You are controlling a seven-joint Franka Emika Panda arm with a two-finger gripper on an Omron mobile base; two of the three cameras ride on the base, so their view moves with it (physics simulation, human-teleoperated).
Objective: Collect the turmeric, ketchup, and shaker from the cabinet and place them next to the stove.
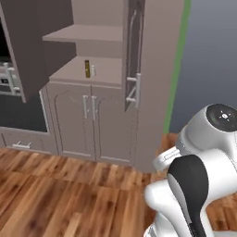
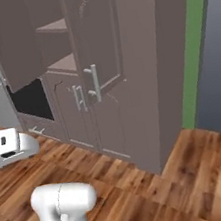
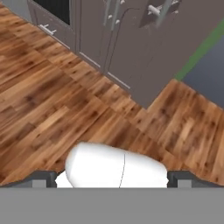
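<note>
The slim mustard-brown turmeric jar (image 1: 87,68) and tiny pale grey shaker (image 1: 93,70) stand together on the taupe cabinet's lower open shelf (image 1: 76,72), still out of reach, while the hand (image 3: 112,178), fingers apart and empty, faces the wooden floor (image 3: 52,100).

Soft, even light; low detail

Flat, diffuse light is falling evenly across the cabinet (image 1: 92,115) and wooden floor (image 1: 55,194), casting only faint shadows inside the shelves. No glare is showing. Everything is looking slightly soft and pixelated, small items blurring.
</note>
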